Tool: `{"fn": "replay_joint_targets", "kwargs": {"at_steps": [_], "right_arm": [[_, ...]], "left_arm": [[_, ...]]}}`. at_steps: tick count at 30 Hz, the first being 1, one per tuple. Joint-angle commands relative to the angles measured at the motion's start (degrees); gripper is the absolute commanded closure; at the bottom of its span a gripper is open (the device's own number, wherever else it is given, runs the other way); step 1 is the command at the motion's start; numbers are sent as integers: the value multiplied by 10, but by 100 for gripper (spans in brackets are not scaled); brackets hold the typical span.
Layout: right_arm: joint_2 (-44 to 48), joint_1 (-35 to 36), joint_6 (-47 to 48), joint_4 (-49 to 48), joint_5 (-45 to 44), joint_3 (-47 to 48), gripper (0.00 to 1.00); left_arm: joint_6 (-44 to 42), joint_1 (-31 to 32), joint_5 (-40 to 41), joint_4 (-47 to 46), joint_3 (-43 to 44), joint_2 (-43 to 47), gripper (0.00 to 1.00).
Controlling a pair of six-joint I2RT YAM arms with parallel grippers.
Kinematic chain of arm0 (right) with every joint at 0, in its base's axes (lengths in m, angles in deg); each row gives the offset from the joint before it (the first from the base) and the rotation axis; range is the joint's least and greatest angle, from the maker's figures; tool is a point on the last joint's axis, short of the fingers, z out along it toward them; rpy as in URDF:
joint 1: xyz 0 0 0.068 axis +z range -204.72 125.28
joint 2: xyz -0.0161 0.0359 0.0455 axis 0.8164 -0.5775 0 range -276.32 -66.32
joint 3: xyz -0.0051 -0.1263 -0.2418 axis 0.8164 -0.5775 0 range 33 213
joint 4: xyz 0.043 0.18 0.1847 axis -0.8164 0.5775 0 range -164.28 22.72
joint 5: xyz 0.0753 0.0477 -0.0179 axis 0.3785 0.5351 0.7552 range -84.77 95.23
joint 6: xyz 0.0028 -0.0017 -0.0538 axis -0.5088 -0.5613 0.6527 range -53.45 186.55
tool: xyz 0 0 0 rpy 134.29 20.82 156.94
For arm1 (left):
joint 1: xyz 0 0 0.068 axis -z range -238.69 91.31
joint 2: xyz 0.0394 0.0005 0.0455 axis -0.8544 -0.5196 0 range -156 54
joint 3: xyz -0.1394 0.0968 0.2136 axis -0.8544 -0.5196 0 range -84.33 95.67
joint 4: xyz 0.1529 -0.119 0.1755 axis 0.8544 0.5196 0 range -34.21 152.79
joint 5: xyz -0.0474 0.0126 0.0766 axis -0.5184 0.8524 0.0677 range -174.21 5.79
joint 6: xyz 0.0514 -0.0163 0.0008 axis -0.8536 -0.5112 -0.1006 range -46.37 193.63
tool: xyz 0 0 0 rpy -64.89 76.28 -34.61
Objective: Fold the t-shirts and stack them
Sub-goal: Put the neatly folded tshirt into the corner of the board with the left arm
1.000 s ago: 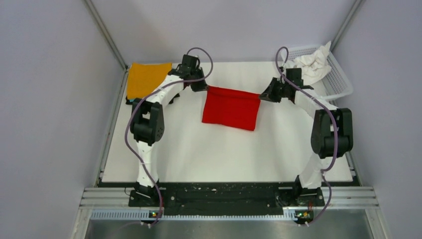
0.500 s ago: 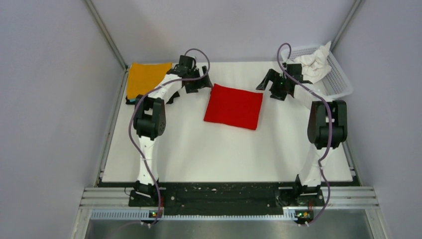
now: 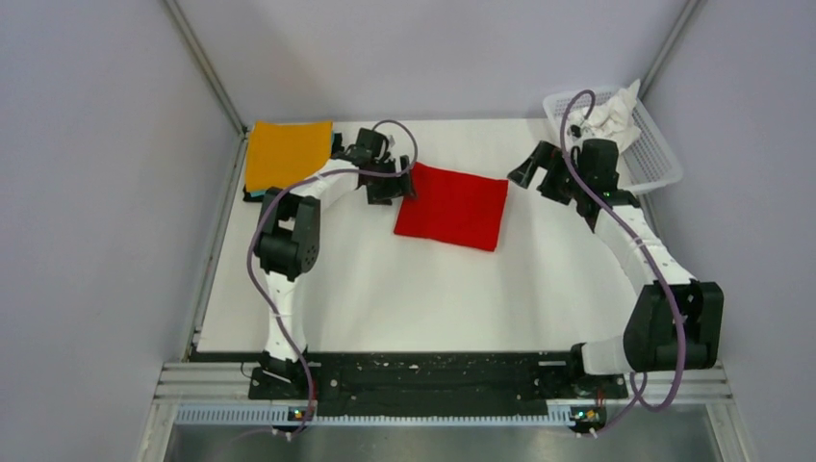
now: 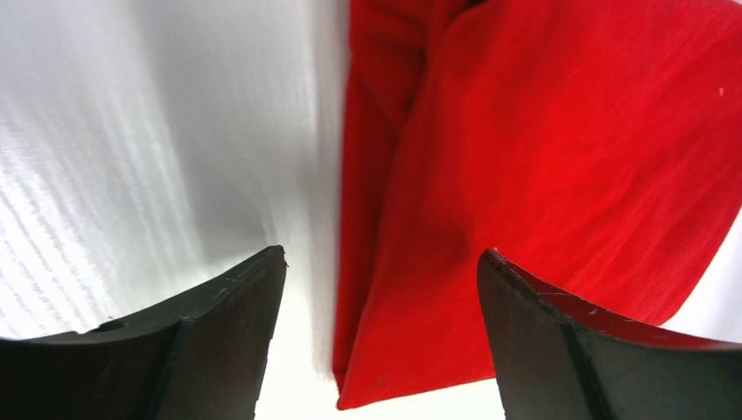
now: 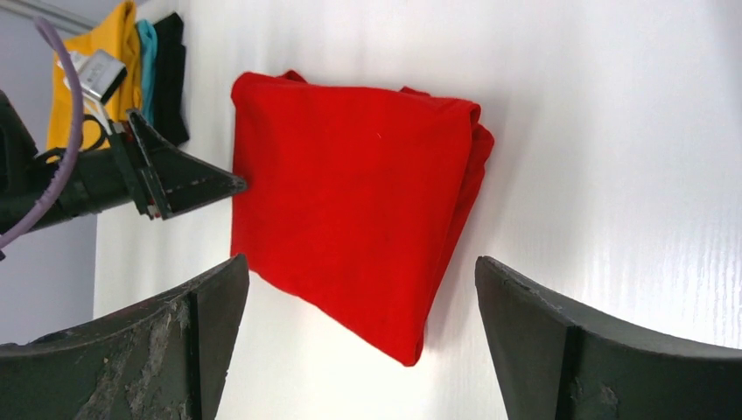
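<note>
- Overhead view: the folded red t-shirt lies flat on the white counter, just toward 12 o'clock from its centre.
- Only this view shows the white mesh basket in the 2 o'clock corner, with a crumpled white t-shirt in it.
- A folded orange t-shirt lies in the 10 o'clock corner.
- Right wrist view: the orange t-shirt proves to be the top of a stack, with the edges of a teal t-shirt and a black t-shirt showing beside it.
- This view also shows the layered fold of the red t-shirt along one edge.
- Left wrist view: only the counter and the red t-shirt fill the frame, seen close. The cloth edge runs between the two black fingers.
- Left jaws, on the left arm: spread wide and gripping nothing. They stand at the 9 o'clock edge of the red t-shirt. Contact with the cloth cannot be told.
- Right jaws, on the right arm: spread fully and empty. They stand off the 3 o'clock side of the red t-shirt, clear of it, with bare counter between.
</note>
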Motion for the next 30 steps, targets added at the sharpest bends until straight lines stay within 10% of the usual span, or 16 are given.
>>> {"fn": "replay_joint_targets", "kwargs": {"at_steps": [1,11,18,30], "right_arm": [[36,-3,26,0,-22,-20,1],[83,-3,65,14,-77,-53,1],[112,-3,76,11,-97,-66,1],[112,-3,83,2,-91,-71,1]], "left_arm": [[-3,15,-8,-32,27,-15,21],[15,80,84,26,105,-106,47],[31,129,313,151,202,-170,99],[-81,105,565,143,216,-91,100]]}}
